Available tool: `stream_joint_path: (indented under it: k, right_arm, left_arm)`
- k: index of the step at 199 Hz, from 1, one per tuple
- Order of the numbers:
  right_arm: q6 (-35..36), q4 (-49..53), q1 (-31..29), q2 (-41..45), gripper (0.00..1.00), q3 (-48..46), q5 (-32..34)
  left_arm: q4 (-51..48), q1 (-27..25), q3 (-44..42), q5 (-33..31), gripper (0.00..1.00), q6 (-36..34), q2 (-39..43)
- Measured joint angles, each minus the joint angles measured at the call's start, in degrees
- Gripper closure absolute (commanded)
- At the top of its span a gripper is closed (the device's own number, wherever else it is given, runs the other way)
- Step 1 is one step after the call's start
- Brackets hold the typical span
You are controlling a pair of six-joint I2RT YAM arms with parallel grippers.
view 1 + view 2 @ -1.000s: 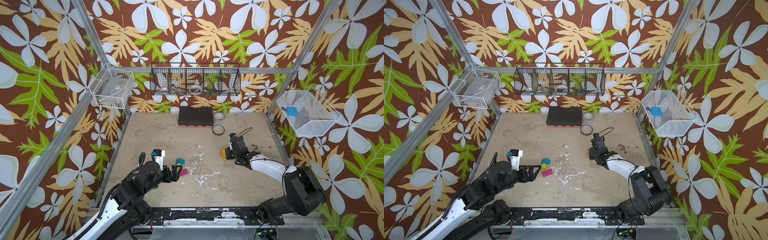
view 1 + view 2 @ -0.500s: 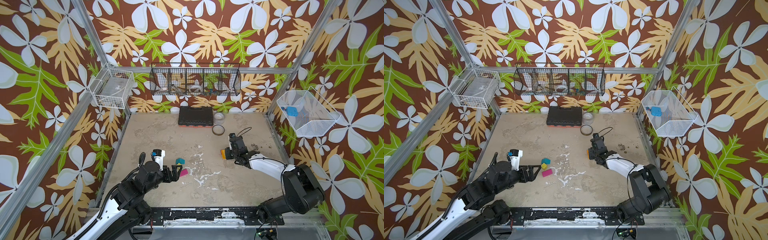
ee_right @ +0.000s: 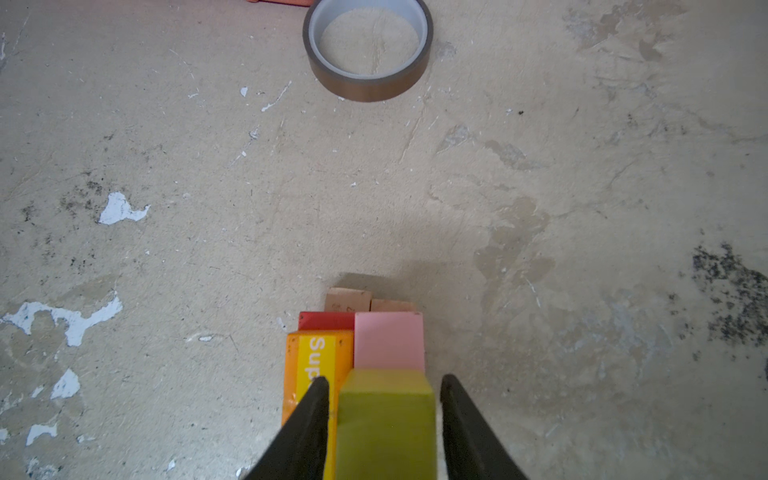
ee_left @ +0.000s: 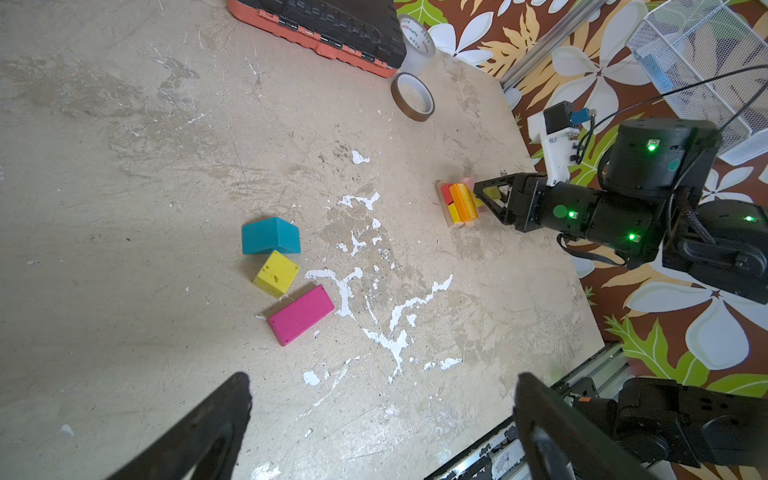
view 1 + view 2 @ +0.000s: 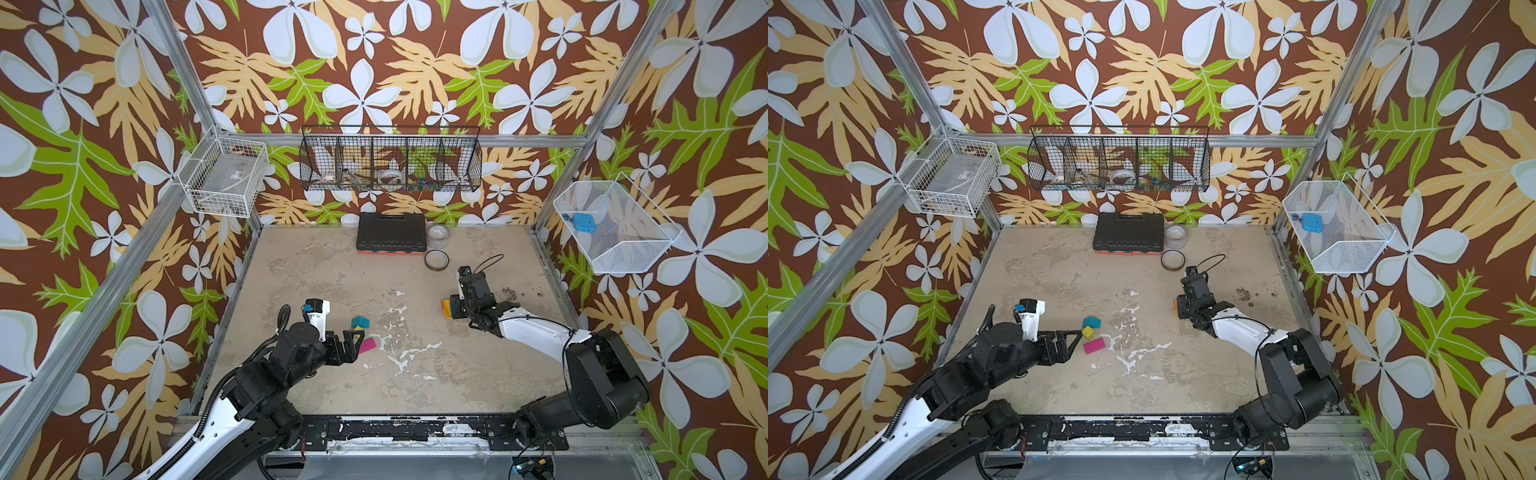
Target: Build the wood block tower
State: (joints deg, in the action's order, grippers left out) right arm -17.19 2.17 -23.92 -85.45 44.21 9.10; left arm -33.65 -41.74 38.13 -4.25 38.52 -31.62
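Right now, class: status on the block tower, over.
Left fingers wide open, empty. Right fingers astride yellow-green block at tower, not gripping. Teal block, yellow block, magenta block loose. Unobstructed.

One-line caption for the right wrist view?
Right end effector flanks a yellow-green cube at the block tower; a tape roll lies beyond.

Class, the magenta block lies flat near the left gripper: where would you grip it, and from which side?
I would grip the magenta block across its two long sides from above: it lies flat, and those sides give the narrowest reachable span. Mind the yellow cube close beside one.
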Motion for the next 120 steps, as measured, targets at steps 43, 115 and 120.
stream_joint_path:
  k: [43, 115, 120]
  right_arm:
    - [0.0, -0.02, 0.0, 0.39, 0.55, -0.37, -0.15]
    - [0.0, -0.02, 0.0, 0.37, 0.54, -0.35, -0.15]
    - [-0.02, -0.02, 0.02, 0.37, 0.53, -0.35, -0.15]
  left_arm:
    - [0.0, 0.0, -0.04, 0.0, 0.0, 0.0, 0.0]
    - [0.0, 0.0, -0.04, 0.0, 0.0, 0.0, 0.04]
    - [0.0, 0.0, -0.04, 0.0, 0.0, 0.0, 0.07]
